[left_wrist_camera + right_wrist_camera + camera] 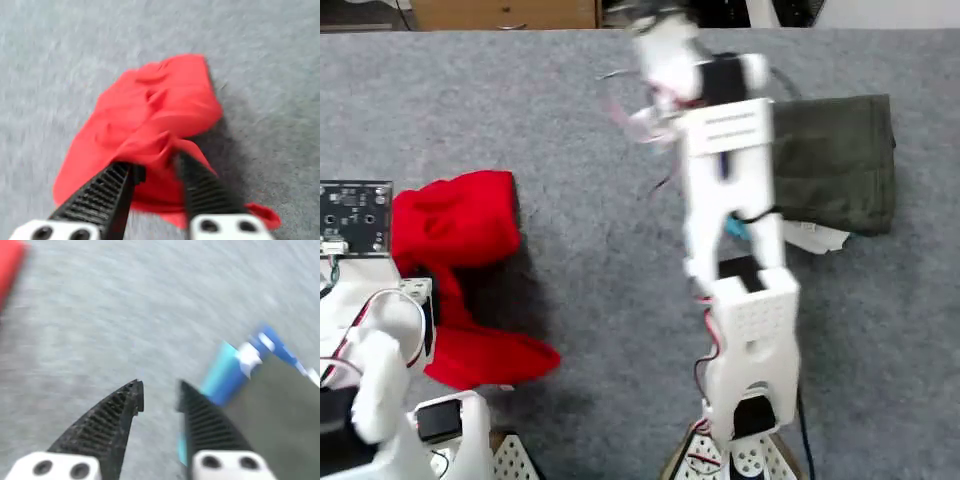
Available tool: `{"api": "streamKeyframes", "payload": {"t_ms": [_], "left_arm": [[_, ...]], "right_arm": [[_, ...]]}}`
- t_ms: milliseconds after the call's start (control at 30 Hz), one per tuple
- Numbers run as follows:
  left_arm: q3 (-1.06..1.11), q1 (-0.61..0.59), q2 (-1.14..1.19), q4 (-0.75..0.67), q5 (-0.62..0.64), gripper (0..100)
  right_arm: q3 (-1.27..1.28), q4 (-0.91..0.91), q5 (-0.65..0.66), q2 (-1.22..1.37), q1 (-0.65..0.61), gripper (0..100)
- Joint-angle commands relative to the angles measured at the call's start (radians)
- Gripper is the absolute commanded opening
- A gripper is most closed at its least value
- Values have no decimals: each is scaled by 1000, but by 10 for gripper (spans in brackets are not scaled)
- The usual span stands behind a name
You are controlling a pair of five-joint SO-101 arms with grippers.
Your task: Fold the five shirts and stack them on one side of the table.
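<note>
Above the red shirt point(160, 110), the left claw point(159, 162) has its fingers slightly apart with nothing between the tips. That shirt lies crumpled and unfolded on the grey tabletop point(570, 150), at its left side, close to the left arm's base.

The right claw point(160, 390) has its fingers slightly apart with nothing between them. It is above bare tabletop, just beside the stack. The right arm point(730, 180) stretches from the near edge toward the far side; its far end is blurred in the high view.

A dark green shirt point(835, 160) lies folded at the right side of the tabletop, on top of other folded pieces point(225, 375). Their blue, teal and white edges stick out beneath it.
</note>
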Motion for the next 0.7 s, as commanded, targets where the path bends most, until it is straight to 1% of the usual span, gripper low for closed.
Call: {"api": "streamKeyframes", "payload": {"t_ms": [0,67,133,167,267,333,400,500,600,667], "left_arm": [[0,-141,2,11,98,350],[-32,-193,4,8,97,340],[-54,-236,4,2,101,338],[-60,-278,4,-5,112,338],[-41,-466,5,-44,124,338],[15,-594,15,-98,124,338],[94,-704,41,-150,120,338],[193,-829,108,-230,118,338],[204,-939,185,-269,118,338],[204,-988,231,-275,118,338]], "right_arm": [[-65,9,-11,-5,-170,282],[-67,3,-11,24,-231,294],[-67,-18,-12,42,-274,266],[-67,-29,-12,48,-294,247],[-64,-41,-12,59,-363,197],[-61,-41,-17,76,-421,193],[-67,-44,-58,113,-483,193],[-61,-94,-92,199,-561,193],[-67,-144,-120,291,-627,193],[-67,-167,-124,343,-664,193]]}}
